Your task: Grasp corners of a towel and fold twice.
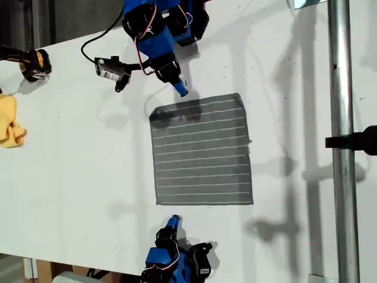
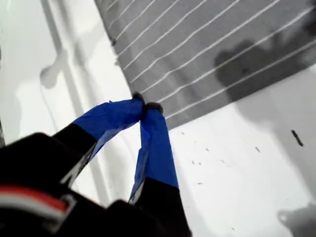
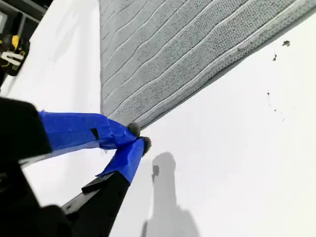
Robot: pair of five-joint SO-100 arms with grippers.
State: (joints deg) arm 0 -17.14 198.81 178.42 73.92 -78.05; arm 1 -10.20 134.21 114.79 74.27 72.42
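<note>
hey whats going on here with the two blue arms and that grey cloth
Two blue arms face each other across a white table, with a grey striped towel lying flat and unfolded between them. My first gripper and my second gripper are each shut, with nothing in the jaws, the first poised near the middle of one edge of the towel, the second right beside a corner. Neither has hold of the cloth yet, so no fold has begun. A small yellow cloth sits off at the exterior view's left.

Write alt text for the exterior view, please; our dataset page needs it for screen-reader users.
A grey towel with thin white stripes lies flat on a white table, seen from above, between two blue robot arms, each with its closed gripper near the towel, one at a corner and the other near the middle of the top edge. A small yellow cloth lies at the exterior view's left edge.
</note>
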